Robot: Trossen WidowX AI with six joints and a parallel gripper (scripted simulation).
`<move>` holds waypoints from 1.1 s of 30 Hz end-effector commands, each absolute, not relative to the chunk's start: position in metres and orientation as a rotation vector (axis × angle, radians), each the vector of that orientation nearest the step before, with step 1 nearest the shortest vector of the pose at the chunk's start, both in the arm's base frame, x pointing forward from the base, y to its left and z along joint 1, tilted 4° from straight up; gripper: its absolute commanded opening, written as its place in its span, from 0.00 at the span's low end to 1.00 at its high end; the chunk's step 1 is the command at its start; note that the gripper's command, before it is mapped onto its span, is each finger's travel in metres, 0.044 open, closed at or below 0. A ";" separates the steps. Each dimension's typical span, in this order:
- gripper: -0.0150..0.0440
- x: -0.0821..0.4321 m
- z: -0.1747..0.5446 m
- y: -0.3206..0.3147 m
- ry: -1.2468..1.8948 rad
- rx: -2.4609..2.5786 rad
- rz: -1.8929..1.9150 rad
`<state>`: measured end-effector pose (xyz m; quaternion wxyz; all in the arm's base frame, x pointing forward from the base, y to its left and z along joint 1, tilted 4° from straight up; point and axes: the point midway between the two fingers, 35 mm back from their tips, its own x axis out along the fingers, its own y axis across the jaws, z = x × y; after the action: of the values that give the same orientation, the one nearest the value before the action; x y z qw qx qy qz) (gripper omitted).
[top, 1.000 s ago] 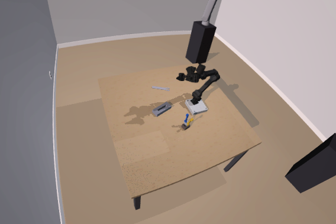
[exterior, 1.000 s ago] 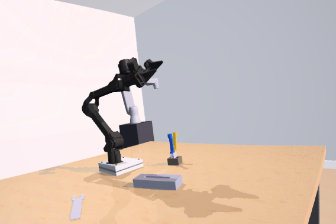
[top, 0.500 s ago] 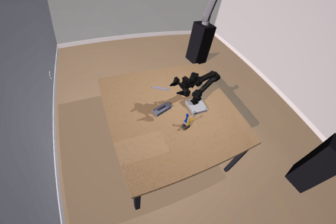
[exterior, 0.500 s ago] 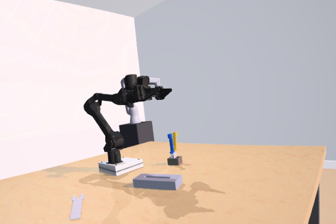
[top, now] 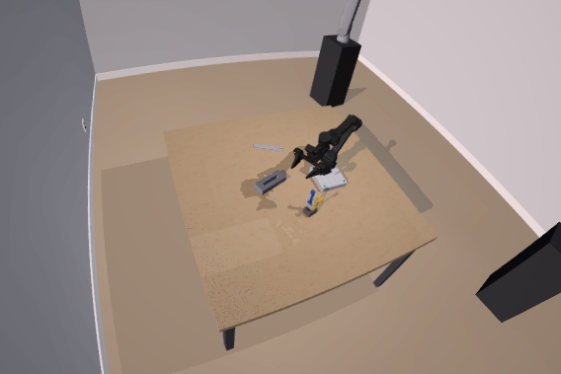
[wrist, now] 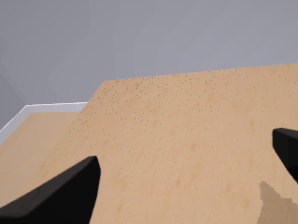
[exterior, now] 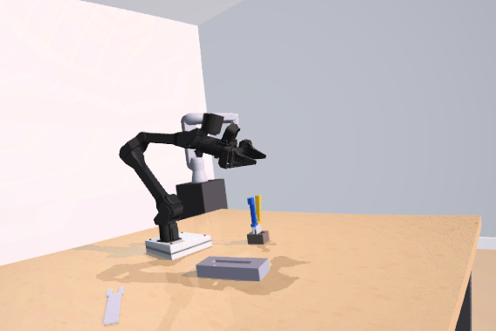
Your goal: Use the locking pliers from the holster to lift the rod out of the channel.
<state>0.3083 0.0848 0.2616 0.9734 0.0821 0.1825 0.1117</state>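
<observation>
The grey channel block [top: 263, 187] [exterior: 231, 272] is seen on the table [top: 237, 269] [exterior: 371, 265] [wrist: 170, 145]; whether the rod is held in its slot cannot be made out. Behind it in the exterior view, the blue-and-yellow-handled locking pliers [top: 312, 196] [exterior: 252, 212] are stood upright, their jaws hidden by the dark holster [top: 310, 212] [exterior: 258, 238]. Above block height, the black gripper [top: 299, 172] [exterior: 260, 160] [wrist: 183, 151] is spread wide, nothing held; its fingers are cropped in the wrist view.

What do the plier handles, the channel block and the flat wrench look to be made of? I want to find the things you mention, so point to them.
Plier handles [top: 312, 197] [exterior: 252, 212]: probably plastic-coated, given their solid blue and yellow.
Channel block [top: 263, 188] [exterior: 229, 271]: matte grey, metal or plastic.
Flat wrench [top: 267, 147] [exterior: 113, 308]: likely metal, being pale silvery grey.
</observation>
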 end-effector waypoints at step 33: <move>1.00 0.104 0.143 0.165 1.573 -0.014 0.154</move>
<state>0.1049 0.1647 0.1431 0.7063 -0.0061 0.7042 0.0725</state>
